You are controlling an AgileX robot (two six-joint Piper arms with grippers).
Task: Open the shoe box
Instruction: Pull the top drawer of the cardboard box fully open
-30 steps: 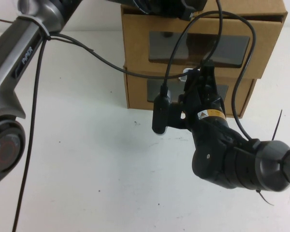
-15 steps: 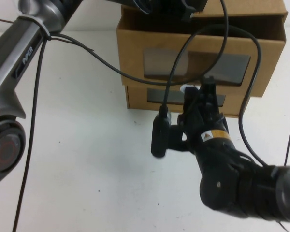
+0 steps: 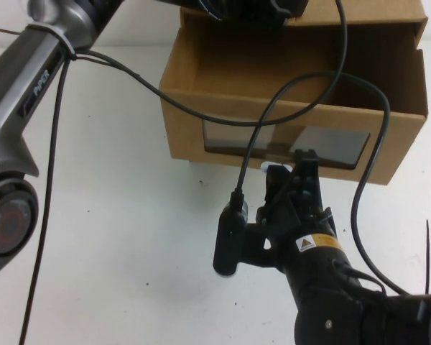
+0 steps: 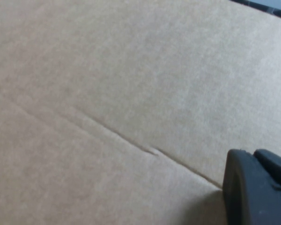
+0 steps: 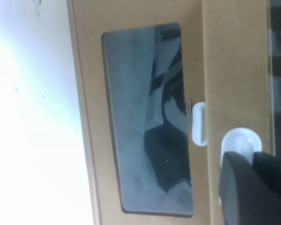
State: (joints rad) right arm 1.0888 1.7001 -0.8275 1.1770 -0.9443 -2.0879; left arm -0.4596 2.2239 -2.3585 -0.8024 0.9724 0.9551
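Note:
Two brown cardboard shoe boxes stand stacked at the back of the table. The upper box's drawer (image 3: 294, 115) is slid out toward me, its dark window (image 3: 287, 144) on the front and its inside showing. My right gripper (image 3: 291, 169) is shut on the drawer's white pull tab (image 3: 267, 167) (image 5: 241, 140); its fingers (image 5: 253, 187) cover most of the tab. The lower box's window (image 5: 147, 117) and its own white tab (image 5: 198, 123) show in the right wrist view. My left gripper (image 3: 251, 8) (image 4: 254, 157) is shut and rests on the top box's cardboard (image 4: 107, 93).
The left arm (image 3: 29, 93) runs along the left side, with black cables (image 3: 201, 108) looping across the drawer. The right arm's camera mount (image 3: 230, 241) hangs over the white table (image 3: 115, 237) in front of the boxes.
The upper drawer has slid out toward me, pulled by the right gripper as it drew back. The left gripper has stayed on the box top.

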